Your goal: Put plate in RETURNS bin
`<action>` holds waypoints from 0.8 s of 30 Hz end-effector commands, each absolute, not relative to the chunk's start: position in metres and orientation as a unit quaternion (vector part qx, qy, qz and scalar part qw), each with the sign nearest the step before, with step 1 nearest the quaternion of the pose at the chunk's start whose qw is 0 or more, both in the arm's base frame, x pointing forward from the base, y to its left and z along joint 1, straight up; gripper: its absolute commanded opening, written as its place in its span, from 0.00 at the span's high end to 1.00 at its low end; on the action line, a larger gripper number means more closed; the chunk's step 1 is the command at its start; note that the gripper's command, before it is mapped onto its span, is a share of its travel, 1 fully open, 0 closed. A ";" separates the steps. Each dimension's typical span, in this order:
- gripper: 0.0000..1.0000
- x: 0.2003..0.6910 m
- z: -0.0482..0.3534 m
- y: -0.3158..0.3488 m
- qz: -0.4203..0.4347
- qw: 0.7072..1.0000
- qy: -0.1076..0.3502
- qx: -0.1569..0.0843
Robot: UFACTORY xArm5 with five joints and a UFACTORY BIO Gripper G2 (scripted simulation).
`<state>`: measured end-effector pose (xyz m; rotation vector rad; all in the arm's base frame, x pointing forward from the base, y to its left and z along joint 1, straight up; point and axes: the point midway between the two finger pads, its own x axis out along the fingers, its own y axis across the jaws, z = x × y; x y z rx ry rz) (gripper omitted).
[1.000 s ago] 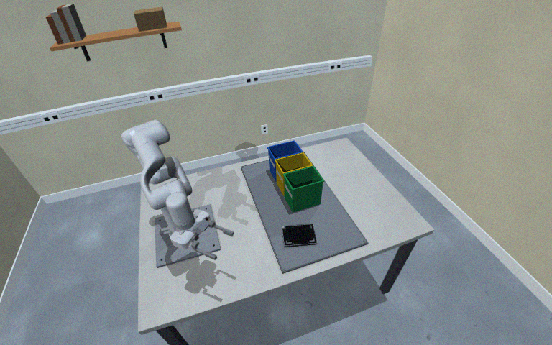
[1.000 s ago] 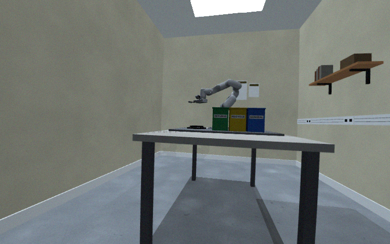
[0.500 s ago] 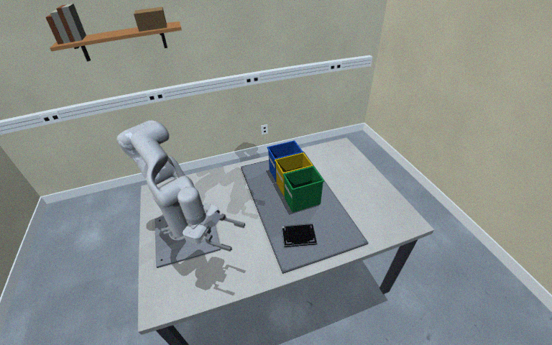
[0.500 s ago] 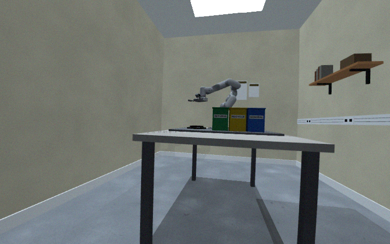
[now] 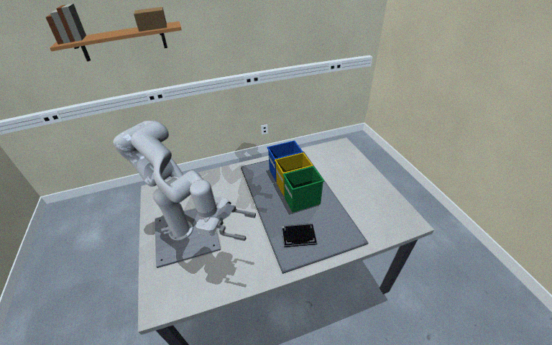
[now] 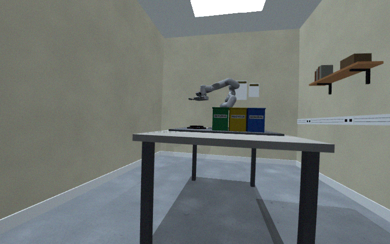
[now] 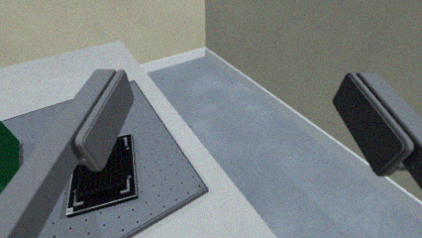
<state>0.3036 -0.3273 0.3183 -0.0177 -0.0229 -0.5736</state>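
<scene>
The black 96-well plate (image 5: pixel 299 233) (image 6: pixel 196 125) (image 7: pixel 119 166) is lying flat in the plate nest (image 5: pixel 300 243) (image 6: pixel 195 128) (image 7: pixel 102 206) on the dark board (image 5: pixel 334 219) (image 6: pixel 244 132) (image 7: pixel 165 169), near the green bin (image 5: pixel 305 195) (image 6: pixel 220 122) (image 7: pixel 7 154), its long axis running across the board's width, slightly askew to the board's short edge, one end pointing toward the arm's side. The gripper (image 5: pixel 247 226) (image 6: pixel 190 98) (image 7: pixel 239 124) is hovering well apart from the plate, its two fingers standing partly open with a wide gap between them, and is holding and touching nothing.

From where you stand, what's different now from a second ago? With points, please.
The robot arm swung its gripper (image 5: pixel 244 226) (image 6: pixel 189 98) (image 7: pixel 243 124) out over the table, a bit closer to the black plate nest (image 5: pixel 299 234) (image 6: pixel 196 127) (image 7: pixel 130 190). It didn't grab or let go of anything; its fingers are apart. The nest and the green, yellow and blue bins (image 5: pixel 304 197) (image 6: pixel 220 122) stayed put, all three upright.
</scene>
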 end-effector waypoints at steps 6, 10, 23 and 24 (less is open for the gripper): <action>0.63 0.339 0.326 -0.310 -0.259 0.966 -0.012 -0.008; 0.63 0.351 0.327 -0.301 -0.234 0.972 -0.012 -0.007; 0.63 0.395 0.334 -0.268 -0.208 0.978 -0.011 -0.006; 0.63 0.395 0.334 -0.268 -0.208 0.978 -0.011 -0.006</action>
